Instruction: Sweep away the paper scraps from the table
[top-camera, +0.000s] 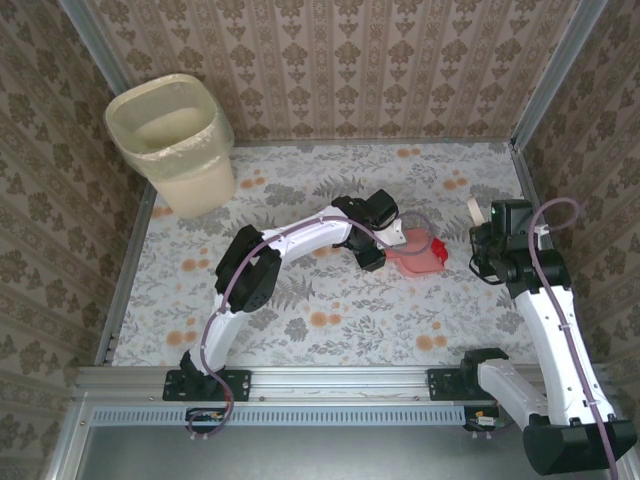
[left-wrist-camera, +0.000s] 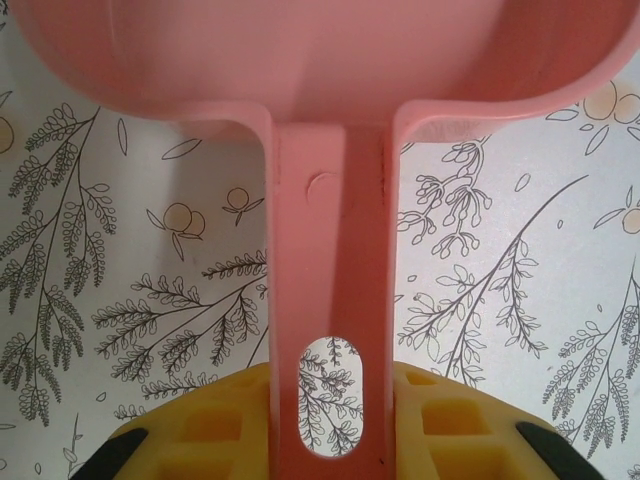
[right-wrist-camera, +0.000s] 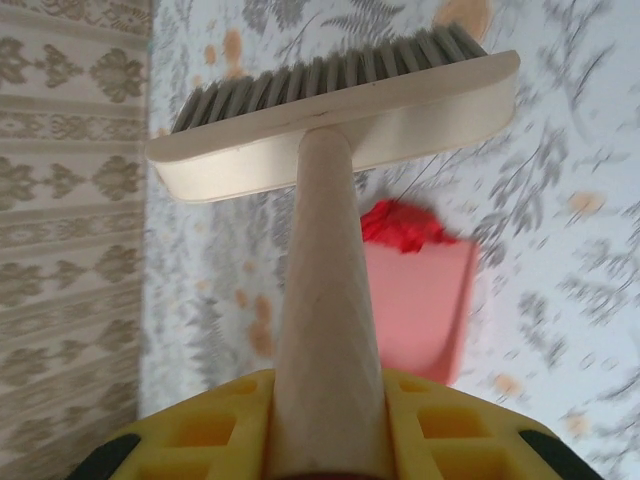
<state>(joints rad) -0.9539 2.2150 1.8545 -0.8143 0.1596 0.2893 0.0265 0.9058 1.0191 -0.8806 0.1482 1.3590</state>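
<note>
My left gripper (top-camera: 378, 258) is shut on the handle of the pink dustpan (top-camera: 415, 258) near the middle of the table (top-camera: 300, 300). In the left wrist view the yellow fingers (left-wrist-camera: 450, 420) clamp the dustpan's handle (left-wrist-camera: 330, 260) on both sides. Red paper scraps (top-camera: 438, 250) lie at the pan's right end; the right wrist view shows the scraps (right-wrist-camera: 405, 225) bunched at the far end of the dustpan (right-wrist-camera: 420, 300). My right gripper (top-camera: 482, 237) is shut on the wooden handle (right-wrist-camera: 325, 330) of a cream brush (right-wrist-camera: 340, 100), held just right of the pan, bristles off the cloth.
A cream waste bin (top-camera: 175, 140) with a liner stands at the table's back left corner. Patterned walls close in the back and both sides. Metal rails (top-camera: 300, 380) run along the near edge by the arm bases.
</note>
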